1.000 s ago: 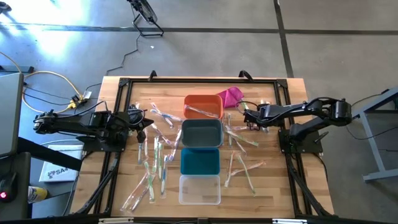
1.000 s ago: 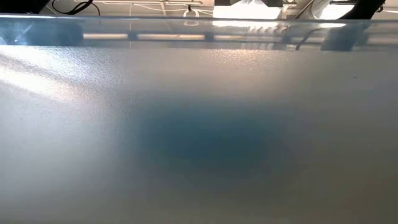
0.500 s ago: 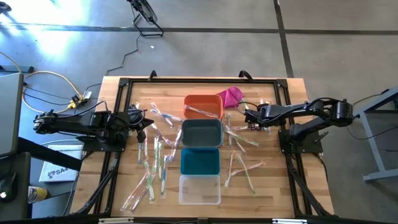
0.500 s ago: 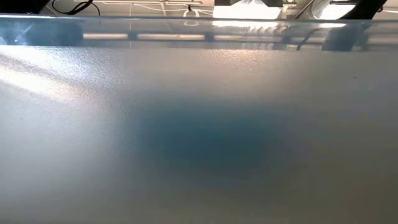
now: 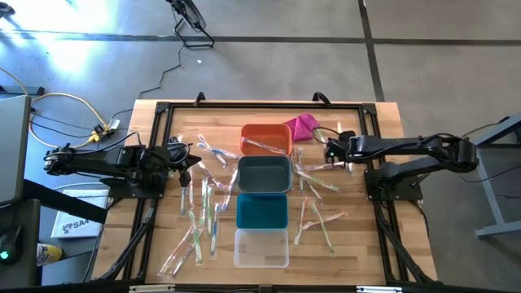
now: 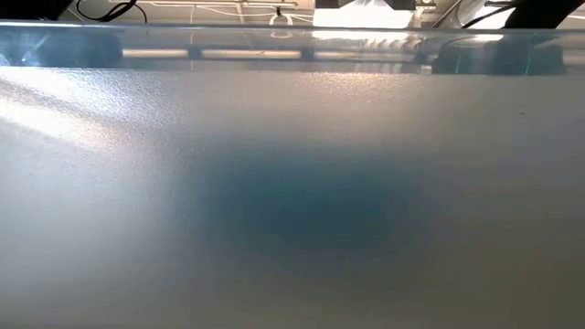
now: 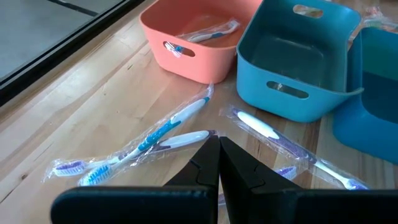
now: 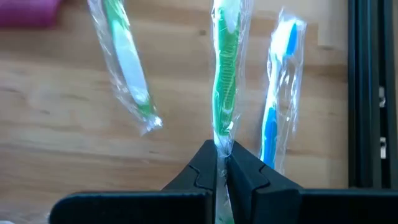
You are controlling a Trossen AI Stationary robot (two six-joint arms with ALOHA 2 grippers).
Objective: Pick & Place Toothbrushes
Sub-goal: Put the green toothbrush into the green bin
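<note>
Many wrapped toothbrushes lie flat on the wooden table (image 5: 163,122), left (image 5: 203,203) and right (image 5: 317,220) of a row of bins. One lies in the orange bin (image 5: 265,138). My right gripper (image 5: 330,151) is right of the orange bin, pointing steeply down, shut on a green toothbrush (image 8: 225,74). A green-and-white toothbrush (image 8: 127,62) and a blue one (image 8: 277,93) lie on either side of it. My left gripper (image 5: 186,155) waits shut at the left, above a blue-and-white toothbrush (image 7: 168,124) and touching nothing. My right gripper pinches the near end of the green toothbrush's clear wrapper (image 8: 221,135) between its two fingertips. The fingers come from above, slanting down, in line with the brush's length. The brush stretches away from the fingertips; whether its far end rests on the table I cannot tell.
Grey (image 5: 264,173), teal (image 5: 262,212) and clear (image 5: 261,247) bins stand in a line toward the near edge. A magenta cloth lump (image 5: 302,124) lies behind the orange bin's right corner. A black frame (image 5: 374,122) edges the table. A frosted surface (image 6: 292,201) fills the low view.
My right gripper has risen a little. My left arm has kept still.
</note>
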